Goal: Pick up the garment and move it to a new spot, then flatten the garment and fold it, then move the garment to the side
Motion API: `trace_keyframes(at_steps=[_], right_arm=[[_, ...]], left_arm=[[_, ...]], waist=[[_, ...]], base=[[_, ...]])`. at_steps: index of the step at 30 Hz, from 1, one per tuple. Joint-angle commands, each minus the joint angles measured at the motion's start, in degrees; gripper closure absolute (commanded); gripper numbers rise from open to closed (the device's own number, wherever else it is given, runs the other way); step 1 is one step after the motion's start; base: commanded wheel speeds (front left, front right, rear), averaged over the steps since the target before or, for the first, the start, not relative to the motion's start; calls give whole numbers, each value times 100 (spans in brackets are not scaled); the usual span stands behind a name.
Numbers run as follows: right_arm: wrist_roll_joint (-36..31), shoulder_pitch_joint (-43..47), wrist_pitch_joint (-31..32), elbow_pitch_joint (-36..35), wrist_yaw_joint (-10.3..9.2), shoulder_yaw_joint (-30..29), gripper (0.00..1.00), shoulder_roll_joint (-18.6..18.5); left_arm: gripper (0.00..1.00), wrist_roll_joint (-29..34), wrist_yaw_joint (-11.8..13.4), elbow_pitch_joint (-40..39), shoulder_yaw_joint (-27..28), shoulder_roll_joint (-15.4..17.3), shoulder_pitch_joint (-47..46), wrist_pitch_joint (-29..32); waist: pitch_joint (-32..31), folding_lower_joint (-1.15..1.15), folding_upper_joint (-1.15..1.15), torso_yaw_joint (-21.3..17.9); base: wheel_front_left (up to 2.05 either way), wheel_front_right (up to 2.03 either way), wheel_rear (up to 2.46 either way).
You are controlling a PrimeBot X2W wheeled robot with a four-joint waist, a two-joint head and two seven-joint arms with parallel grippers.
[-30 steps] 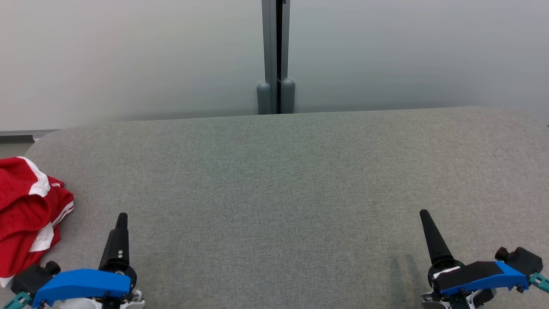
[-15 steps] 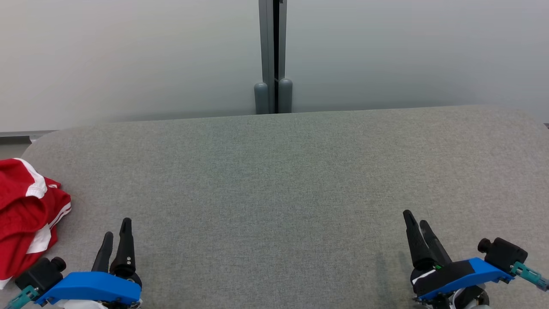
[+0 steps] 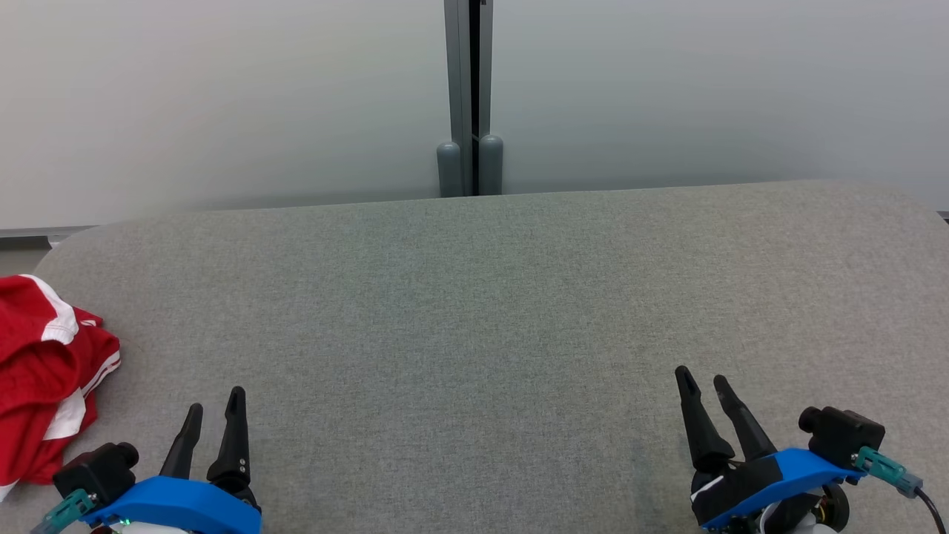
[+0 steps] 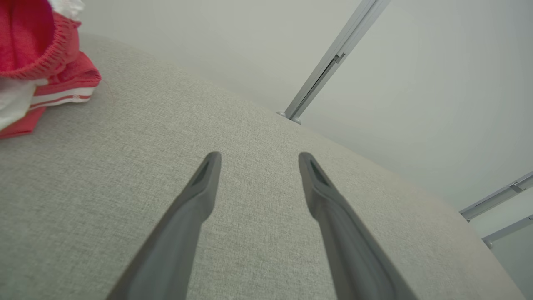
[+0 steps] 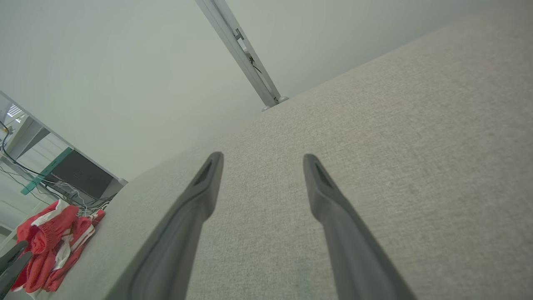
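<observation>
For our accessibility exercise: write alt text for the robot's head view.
A crumpled red and white garment lies at the left edge of a grey fabric table, held by neither gripper. The left gripper and right gripper sit open at the lower corners, fingers pointing up the view, with a pale wall behind.

No text, label, brand, number or sign can be read anywhere.

We're seeing the table (image 3: 474,297) clad in grey woven cloth, matt and faintly rough. The garment (image 3: 37,363) is soft red knit, ribbed at one edge. Our left gripper (image 3: 216,398) and right gripper (image 3: 700,374): matt dark plastic, blue shells (image 3: 174,500) smoother. The post (image 3: 468,74) looks satin metal.
</observation>
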Motion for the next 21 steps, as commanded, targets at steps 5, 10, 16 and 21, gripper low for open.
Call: trace_keyframes(at_steps=[5,10,16,21], right_arm=[[-433,-46,-115,-75,11,-90,0,-38],[-819,-30,-196,-86,12,-174,0,-40],[-1589,-121,-285,26,12,1,0,-44],[-1883,-142,-360,47,12,-71,0,-47]], left_arm=[[0,412,-6,7,-39,93,13,-119],[0,736,-6,44,-63,105,72,-193],[0,1134,-6,76,-175,183,100,-288],[0,1406,-7,101,-188,225,120,-359]], waist=[[-4,0,0,-9],[-10,0,0,-8],[-17,0,0,-12],[-23,0,0,-16]], base=[[0,0,0],[0,0,0],[0,0,0],[0,0,0]])
